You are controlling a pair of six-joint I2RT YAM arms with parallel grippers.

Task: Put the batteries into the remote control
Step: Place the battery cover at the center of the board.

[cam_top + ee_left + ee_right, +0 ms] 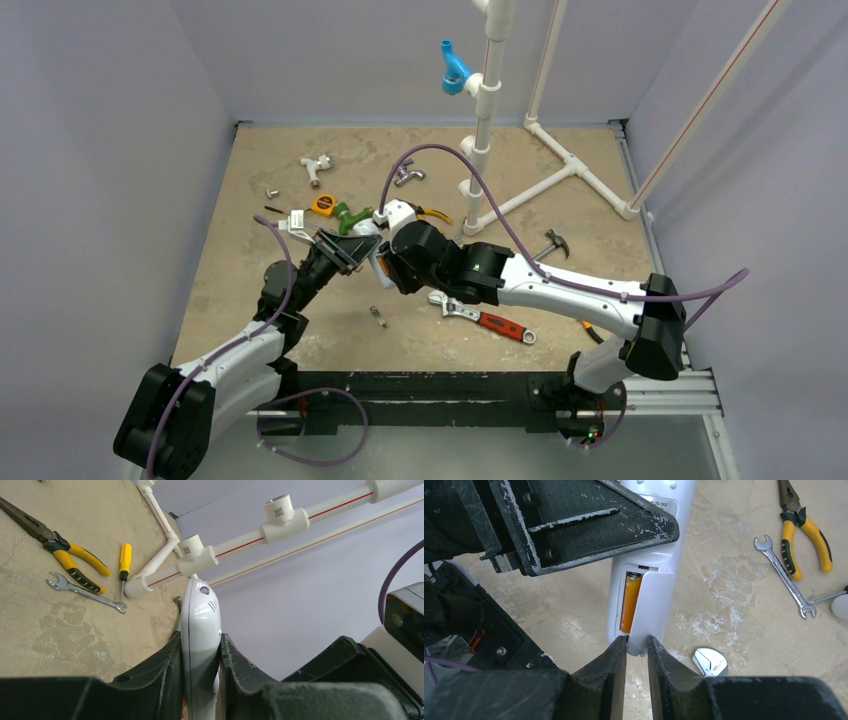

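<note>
- Clamping remote control (200, 615) between left gripper (200, 642) fingers, squeezed on its sides.
- Touching its end with right gripper (637, 642) tips, narrowly parted, holding its loose battery cover.
- Seated just beyond those tips: one orange battery (630, 602).

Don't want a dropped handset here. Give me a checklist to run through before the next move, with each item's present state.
1. Left gripper clamped on remote control: ok.
2. Battery bay partly uncovered, facing the right wrist camera: ok.
3. One battery seated in the bay: ok.
4. Second battery loaded: cannot tell, none in view.
5. Right gripper at the remote's end, gripping its loose battery cover: ok.
</note>
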